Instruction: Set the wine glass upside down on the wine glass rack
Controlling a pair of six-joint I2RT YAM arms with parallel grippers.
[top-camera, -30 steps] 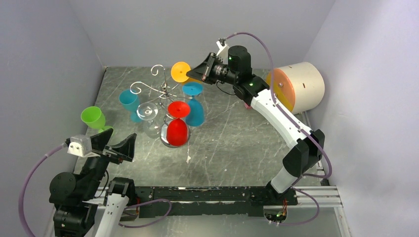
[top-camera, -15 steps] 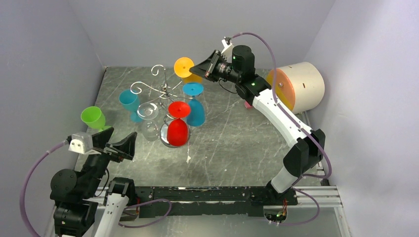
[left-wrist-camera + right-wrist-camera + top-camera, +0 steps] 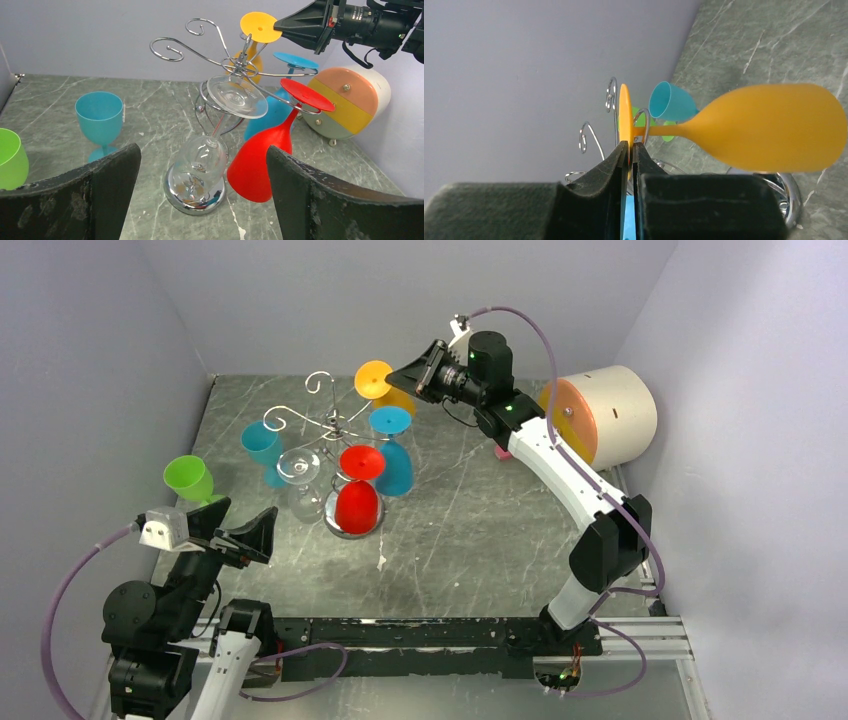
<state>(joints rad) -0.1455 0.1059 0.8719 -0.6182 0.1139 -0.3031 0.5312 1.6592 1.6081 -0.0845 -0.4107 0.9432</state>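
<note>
Marble tabletop (image 3: 480, 510); inverted orange wine glass (image 3: 774, 127)

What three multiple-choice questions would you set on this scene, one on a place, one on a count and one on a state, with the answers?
1. Where does the right gripper grip the orange glass?
A. at its foot disc
B. at its bowl
C. at its rim

2. How many glasses stand upright on the table, off the rack?
A. none
B. two
C. five

3. How is the left gripper?
A. shut on a glass
B. shut on a rack arm
C. open, holding nothing

Answers:
1 A: the right wrist view shows the flat disc pinched edge-on, with the bowl hanging free.
2 B: only the green glass and the light blue glass stand on their feet.
3 C: its jaws stand wide apart near the table's front edge, well short of the rack.
</note>
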